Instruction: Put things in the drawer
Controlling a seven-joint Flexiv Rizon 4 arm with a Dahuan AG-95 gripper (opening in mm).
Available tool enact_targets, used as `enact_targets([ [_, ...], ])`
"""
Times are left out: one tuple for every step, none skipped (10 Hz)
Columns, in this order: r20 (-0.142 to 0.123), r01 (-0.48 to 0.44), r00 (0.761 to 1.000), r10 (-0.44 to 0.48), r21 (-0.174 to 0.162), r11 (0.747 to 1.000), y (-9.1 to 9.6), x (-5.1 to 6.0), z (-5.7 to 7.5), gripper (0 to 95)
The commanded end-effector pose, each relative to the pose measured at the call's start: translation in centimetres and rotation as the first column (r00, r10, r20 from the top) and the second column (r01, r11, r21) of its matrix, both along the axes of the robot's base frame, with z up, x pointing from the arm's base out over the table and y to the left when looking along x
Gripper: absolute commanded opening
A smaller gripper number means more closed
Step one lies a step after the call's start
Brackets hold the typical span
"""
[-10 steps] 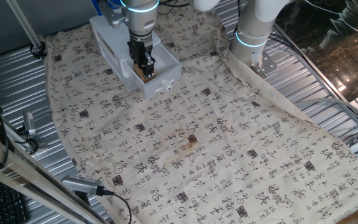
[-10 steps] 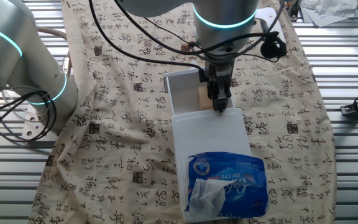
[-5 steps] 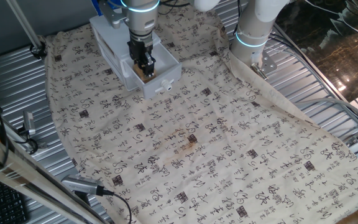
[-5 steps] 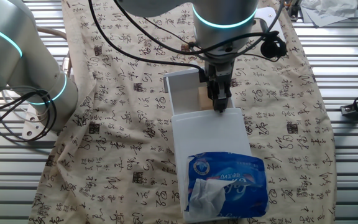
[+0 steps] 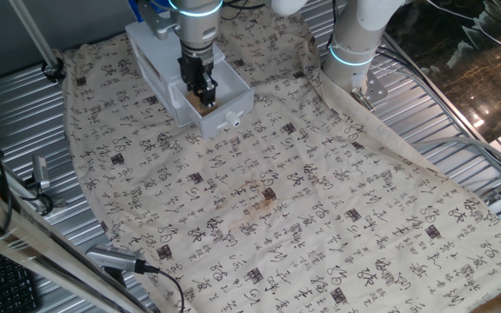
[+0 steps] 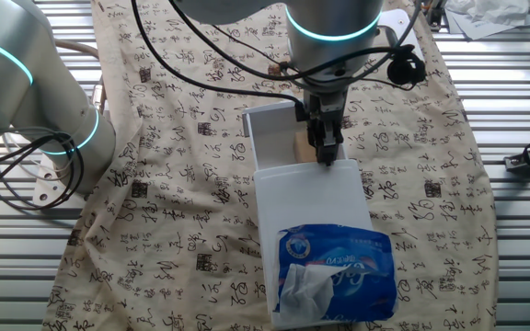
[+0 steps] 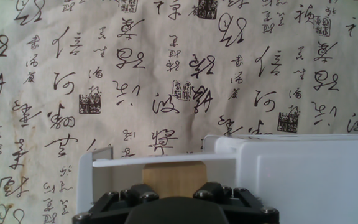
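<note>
The white cabinet point(image 5: 150, 54) stands at the far left of the patterned cloth with its drawer point(image 5: 236, 106) pulled out. My gripper point(image 5: 203, 92) reaches down into the open drawer. A tan wooden cube block point(image 5: 200, 103) sits low in the drawer between my fingers. In the hand view the block point(image 7: 174, 176) fills the gap between both fingers, behind the drawer's front rim point(image 7: 160, 161); the gripper point(image 7: 174, 194) looks shut on it. In the other fixed view the gripper point(image 6: 326, 153) is in the drawer point(image 6: 270, 138), and the block point(image 6: 299, 145) shows beside it.
A blue tissue pack point(image 6: 334, 267) lies on top of the cabinet point(image 6: 306, 193). A second robot arm's base point(image 5: 353, 48) stands at the cloth's far edge, also seen in the other fixed view point(image 6: 35, 101). Metal ribbed table surface point(image 5: 7, 122) surrounds the cloth.
</note>
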State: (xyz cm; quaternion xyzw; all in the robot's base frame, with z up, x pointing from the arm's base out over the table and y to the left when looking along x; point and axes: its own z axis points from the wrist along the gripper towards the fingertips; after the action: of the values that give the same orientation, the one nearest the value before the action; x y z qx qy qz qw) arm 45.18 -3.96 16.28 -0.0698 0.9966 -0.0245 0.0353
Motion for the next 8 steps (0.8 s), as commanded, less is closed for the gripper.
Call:
enact_targets([
  [-0.003, -0.001, 1.000, 0.001, -0.001, 1.000, 0.0, 0.0, 0.2, 57.0],
  [-0.003, -0.001, 1.000, 0.001, -0.002, 1.000, 0.1, 0.0, 0.7, 57.0],
  [-0.004, -0.002, 1.000, 0.002, -0.005, 1.000, 0.1, -0.1, 1.2, 57.0],
  [-0.004, -0.005, 1.000, 0.005, -0.009, 1.000, 0.2, -0.1, 1.7, 57.0],
  [-0.005, -0.004, 1.000, 0.004, -0.011, 1.000, 0.3, -0.1, 2.2, 57.0],
  [-0.006, -0.002, 1.000, 0.002, -0.012, 1.000, 0.4, -0.2, 2.7, 57.0],
  [-0.005, -0.002, 1.000, 0.002, -0.012, 1.000, 0.4, -0.2, 3.0, 57.0],
  [-0.004, -0.003, 1.000, 0.003, -0.011, 1.000, 0.5, -0.3, 3.6, 57.0],
])
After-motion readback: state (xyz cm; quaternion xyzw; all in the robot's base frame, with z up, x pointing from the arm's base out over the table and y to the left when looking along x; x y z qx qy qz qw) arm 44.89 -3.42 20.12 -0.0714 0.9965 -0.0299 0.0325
